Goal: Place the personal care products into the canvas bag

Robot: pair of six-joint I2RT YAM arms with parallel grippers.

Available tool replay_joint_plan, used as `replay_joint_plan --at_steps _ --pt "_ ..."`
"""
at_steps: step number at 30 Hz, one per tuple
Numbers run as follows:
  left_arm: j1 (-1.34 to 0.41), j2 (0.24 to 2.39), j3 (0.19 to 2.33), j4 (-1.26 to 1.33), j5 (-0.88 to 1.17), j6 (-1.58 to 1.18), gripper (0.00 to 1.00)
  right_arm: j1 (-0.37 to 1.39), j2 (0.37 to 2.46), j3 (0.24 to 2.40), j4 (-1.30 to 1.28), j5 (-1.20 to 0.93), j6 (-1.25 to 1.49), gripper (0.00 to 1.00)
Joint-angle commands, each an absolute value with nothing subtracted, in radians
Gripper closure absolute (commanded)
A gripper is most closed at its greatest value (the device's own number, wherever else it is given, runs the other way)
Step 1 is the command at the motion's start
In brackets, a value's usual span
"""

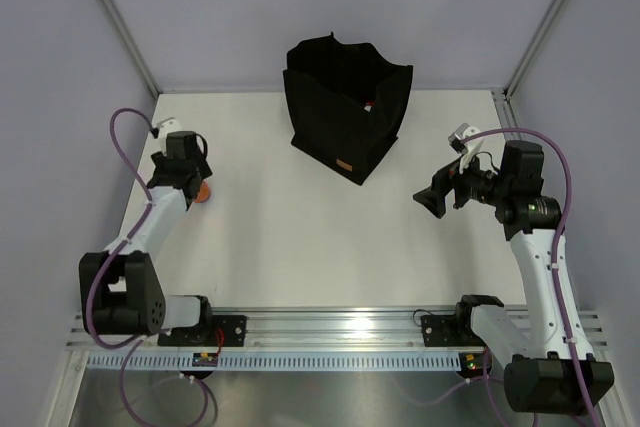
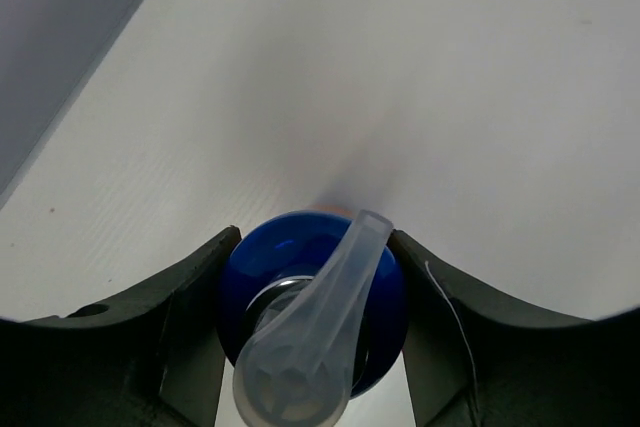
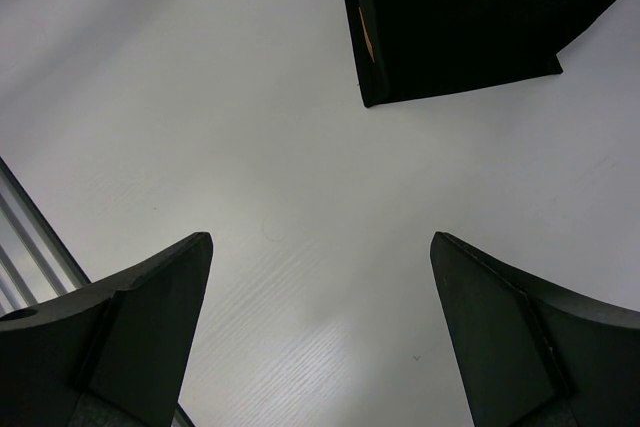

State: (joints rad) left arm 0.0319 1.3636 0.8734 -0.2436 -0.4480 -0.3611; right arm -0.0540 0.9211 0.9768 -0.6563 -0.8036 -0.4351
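My left jaws are closed in on the orange bottle with the blue cap (image 2: 262, 269), one inner face against each side of the cap. A translucent pump head (image 2: 318, 319) rises from the cap and sticks out between the jaws toward my wrist camera. From the top camera only a sliver of the bottle's orange body (image 1: 203, 193) shows just beside these jaws; the rest is hidden under my wrist. It is moving with my left jaws, and I cannot tell whether it is lifted off the white tabletop at all.

My right jaws stand spread wide with nothing between them, only bare tabletop (image 3: 300, 197) below the gap. They hang above the surface, pointing toward the middle of the workspace.

The canvas bag (image 1: 330, 132) stands upright with its mouth open, farther from my bases than either pair of jaws and roughly midway between them. It is well apart from the left jaws and nearer the right ones, whose wrist camera catches its lower corner (image 3: 470, 17) ahead of them. The small tan label (image 1: 347, 166) sits low on the side of the bag that faces me.
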Motion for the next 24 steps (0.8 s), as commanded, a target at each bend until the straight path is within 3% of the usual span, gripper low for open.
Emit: replay_joint_plan --at_steps 1,6,11,24 --pt "-0.083 1.191 0.91 -0.121 -0.338 -0.305 1.0 -0.064 0.927 0.979 -0.65 -0.799 -0.454 0.0" --pt "-0.25 1.043 0.974 -0.075 -0.285 -0.24 1.0 -0.071 0.934 0.977 -0.65 -0.795 -0.457 0.0" --pt "-0.416 1.052 1.126 -0.034 -0.247 -0.235 1.0 -0.086 0.94 0.976 -0.649 -0.792 -0.457 0.0" --pt "-0.532 1.531 1.787 -0.005 -0.115 -0.393 1.0 -0.114 0.956 0.973 -0.652 -0.805 -0.459 0.01"
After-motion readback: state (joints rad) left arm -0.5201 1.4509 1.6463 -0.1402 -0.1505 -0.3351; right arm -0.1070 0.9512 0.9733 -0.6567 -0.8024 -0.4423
